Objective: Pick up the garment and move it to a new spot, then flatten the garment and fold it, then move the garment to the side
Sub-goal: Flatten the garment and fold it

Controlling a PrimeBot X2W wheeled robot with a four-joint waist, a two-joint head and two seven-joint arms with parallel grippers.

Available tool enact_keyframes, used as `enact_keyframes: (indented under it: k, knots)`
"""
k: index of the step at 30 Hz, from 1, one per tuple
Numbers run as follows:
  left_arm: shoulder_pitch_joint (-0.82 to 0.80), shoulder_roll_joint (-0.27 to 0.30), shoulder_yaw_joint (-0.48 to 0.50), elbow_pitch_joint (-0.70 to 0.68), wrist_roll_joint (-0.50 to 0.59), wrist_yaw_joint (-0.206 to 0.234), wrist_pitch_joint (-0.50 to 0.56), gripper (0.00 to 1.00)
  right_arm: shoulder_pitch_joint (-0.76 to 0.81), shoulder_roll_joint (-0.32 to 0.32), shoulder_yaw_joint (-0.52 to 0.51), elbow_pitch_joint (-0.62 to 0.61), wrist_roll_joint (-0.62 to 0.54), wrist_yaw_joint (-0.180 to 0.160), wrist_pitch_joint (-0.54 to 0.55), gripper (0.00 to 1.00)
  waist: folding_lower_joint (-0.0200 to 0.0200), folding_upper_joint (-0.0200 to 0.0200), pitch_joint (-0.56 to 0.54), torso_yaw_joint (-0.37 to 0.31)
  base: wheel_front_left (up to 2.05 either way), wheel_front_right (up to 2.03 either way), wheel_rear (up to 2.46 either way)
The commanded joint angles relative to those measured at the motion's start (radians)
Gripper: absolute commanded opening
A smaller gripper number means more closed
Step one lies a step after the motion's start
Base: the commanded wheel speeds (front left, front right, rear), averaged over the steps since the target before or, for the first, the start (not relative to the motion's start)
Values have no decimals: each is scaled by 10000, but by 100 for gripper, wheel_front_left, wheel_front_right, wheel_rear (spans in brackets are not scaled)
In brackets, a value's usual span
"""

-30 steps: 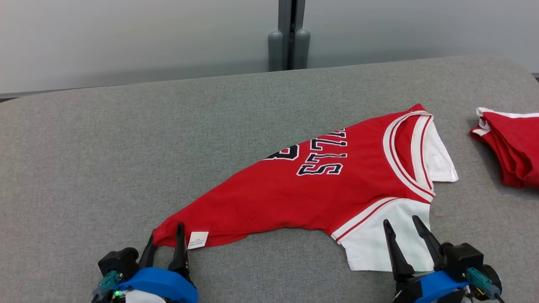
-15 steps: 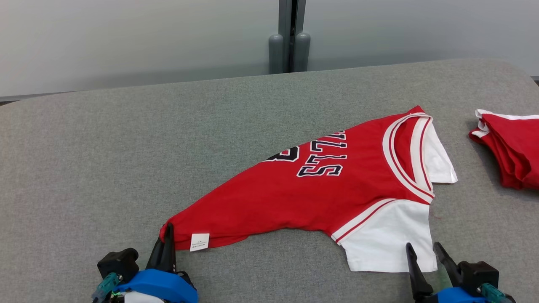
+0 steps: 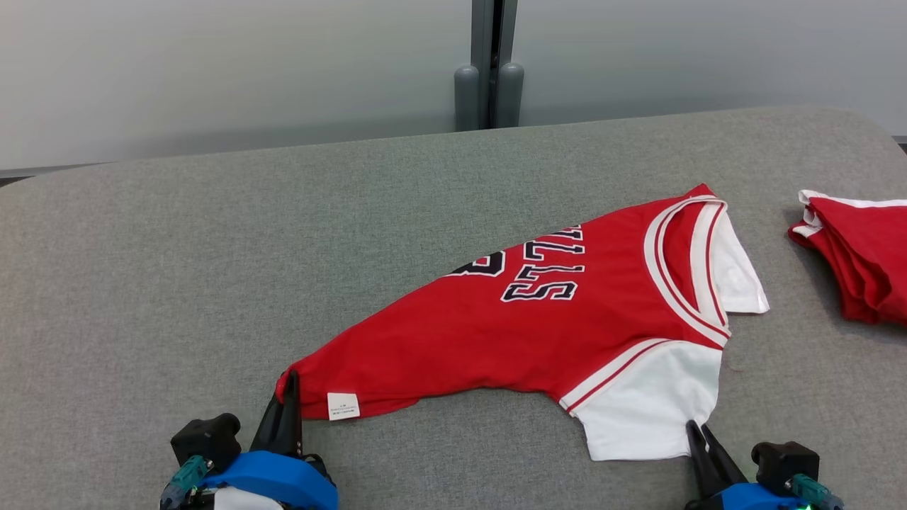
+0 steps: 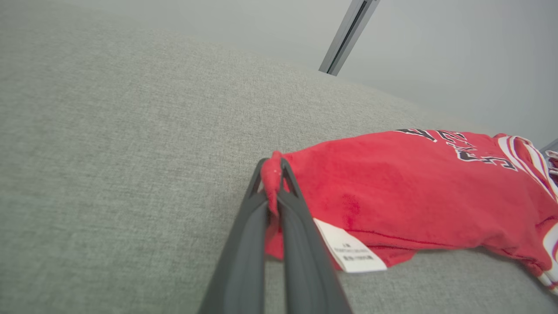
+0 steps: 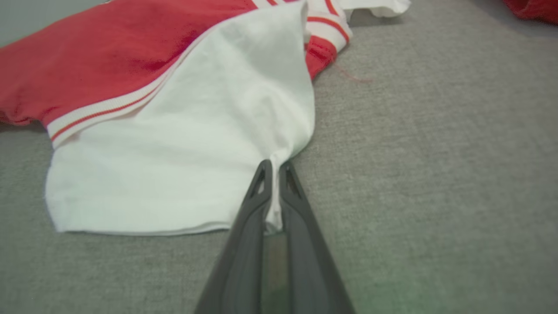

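Note:
The garment point(image 3: 538, 319) is a red jersey with white sleeves and dark lettering, spread half folded across the grey padded table point(image 3: 212, 248). My left gripper point(image 3: 289, 379) is shut on its red hem corner point(image 4: 273, 168), beside a white care label point(image 4: 348, 252). At the lower right, my right gripper point(image 3: 693, 427) is shut on the near corner of the white sleeve point(image 5: 183, 152), and the cloth bunches between its fingers point(image 5: 257, 196).
A second red and white garment point(image 3: 861, 255) lies folded at the table's right edge. A grey wall with a vertical post point(image 3: 489, 64) stands behind the table. Bare grey padding stretches to the left and the back.
Both grippers have shut on the garment: the left on the hem corner, the right on the sleeve corner after drawing back to the sleeve's edge. The camera has shifted slightly.

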Motion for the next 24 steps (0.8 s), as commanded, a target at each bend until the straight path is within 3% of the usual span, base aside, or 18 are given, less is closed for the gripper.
enact_keyframes:
  k: [1, 9, 14, 21, 24]
  knots:
    - [24, 4, -2, -89, 108, -31, -3, 0, 113, 148, 151, 20, 127, 28, 188, 0, 1, 0, -65, -24, 0, 0, 0]
    - [-380, 7, -126, -1375, 611, -30, -3, 0, -616, -184, 117, -3060, 1485, 18, 113, 0, 1, 0, -469, -120, 0, 0, 0]
    - [-1005, 444, -619, -2267, 547, -31, -5, 0, -1512, -530, -336, -4817, 2661, 16, 111, 0, 1, 0, -1014, -135, 0, 0, 0]
    - [-2568, 1935, -1613, -3213, -269, -30, 43, 0, -3304, -1568, -654, -6042, 3905, 16, 116, 0, 1, 0, -1561, -68, 0, 0, 0]
    - [-3323, 2650, -1874, -3801, -731, -28, 520, 0, -4110, -1963, -648, -6506, 4110, 16, 470, 0, 1, 0, -1680, -2, 0, 0, 0]
